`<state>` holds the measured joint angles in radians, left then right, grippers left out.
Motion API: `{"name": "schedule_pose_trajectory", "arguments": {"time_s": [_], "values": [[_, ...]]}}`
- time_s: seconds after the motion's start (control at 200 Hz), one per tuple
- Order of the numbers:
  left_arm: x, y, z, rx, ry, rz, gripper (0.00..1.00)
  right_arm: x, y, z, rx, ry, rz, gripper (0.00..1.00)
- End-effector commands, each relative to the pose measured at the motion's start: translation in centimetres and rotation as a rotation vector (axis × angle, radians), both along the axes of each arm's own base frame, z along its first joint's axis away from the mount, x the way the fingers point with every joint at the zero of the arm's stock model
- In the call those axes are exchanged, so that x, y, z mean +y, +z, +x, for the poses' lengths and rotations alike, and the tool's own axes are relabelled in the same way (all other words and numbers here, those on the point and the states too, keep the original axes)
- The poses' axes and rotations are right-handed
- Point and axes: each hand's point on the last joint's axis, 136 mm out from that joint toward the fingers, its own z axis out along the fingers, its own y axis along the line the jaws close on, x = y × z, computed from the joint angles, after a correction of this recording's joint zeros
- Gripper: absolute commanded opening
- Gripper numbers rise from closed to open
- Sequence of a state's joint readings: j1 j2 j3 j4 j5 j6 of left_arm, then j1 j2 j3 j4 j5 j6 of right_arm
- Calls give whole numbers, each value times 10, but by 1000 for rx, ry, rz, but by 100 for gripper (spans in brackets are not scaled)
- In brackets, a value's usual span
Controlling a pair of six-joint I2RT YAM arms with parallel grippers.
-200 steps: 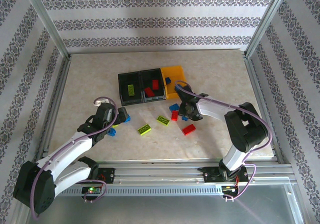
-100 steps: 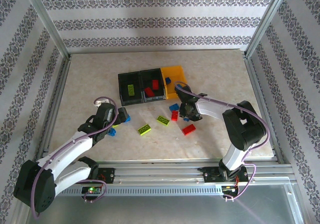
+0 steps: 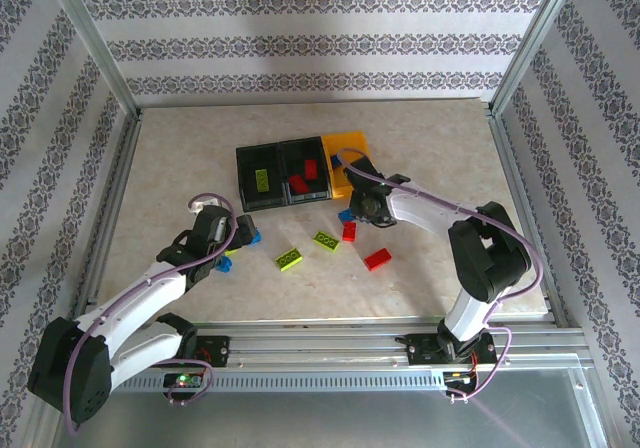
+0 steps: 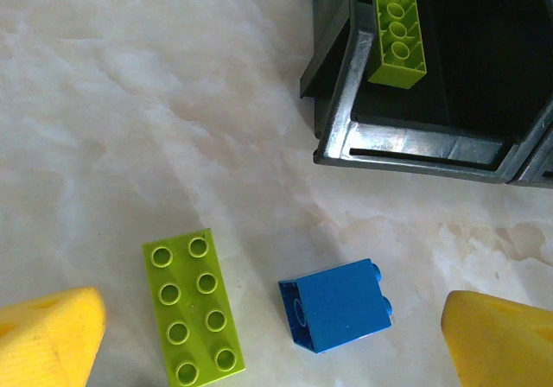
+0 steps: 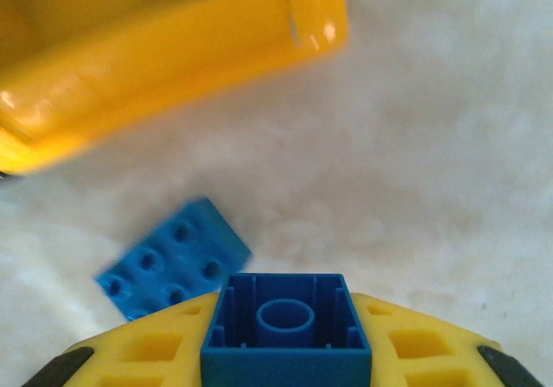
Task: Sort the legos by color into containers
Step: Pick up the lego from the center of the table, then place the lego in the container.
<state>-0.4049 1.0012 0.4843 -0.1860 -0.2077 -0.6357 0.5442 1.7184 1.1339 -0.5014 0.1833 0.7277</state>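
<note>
My right gripper (image 5: 285, 352) is shut on a small blue lego (image 5: 285, 322), held just above the table in front of the yellow container (image 5: 173, 50). A flat blue lego (image 5: 173, 266) lies below it. From above, this gripper (image 3: 362, 203) sits at the yellow container's (image 3: 355, 146) near corner. My left gripper (image 4: 276, 344) hangs open over a lime green lego (image 4: 192, 305) and a tipped blue lego (image 4: 339, 307), its yellow fingertips (image 4: 47, 335) wide on either side. The left black container (image 4: 415, 145) holds a green lego (image 4: 398, 38). The middle black container (image 3: 305, 158) holds red legos (image 3: 299, 182).
Loose on the table between the arms lie two green legos (image 3: 289, 259) (image 3: 325, 240) and two red ones (image 3: 349, 231) (image 3: 377, 259). A blue lego (image 3: 336, 160) lies in the yellow container. Metal frame rails (image 3: 115, 158) border the table.
My right gripper has shut on the small blue lego and carried it back and left toward the yellow container. The left arm has not moved.
</note>
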Motion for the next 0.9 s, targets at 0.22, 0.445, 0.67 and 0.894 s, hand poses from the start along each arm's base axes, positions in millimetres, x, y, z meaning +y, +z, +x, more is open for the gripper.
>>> {"name": "schedule_pose_trajectory", "arguments": {"time_s": [0.22,0.445,0.67,0.894], "values": [[-4,9,6,-37,0,-15,100,8,51,74,-189,96,-124,26],[-4,9,6,-31,-4,-11,100,21,42,113,-205,126,-105,26],[-5,8,6,-27,-7,-9,100,30,17,135,-179,146,-90,26],[-5,8,6,-25,-8,-7,100,35,-2,135,-145,145,-73,26]]}}
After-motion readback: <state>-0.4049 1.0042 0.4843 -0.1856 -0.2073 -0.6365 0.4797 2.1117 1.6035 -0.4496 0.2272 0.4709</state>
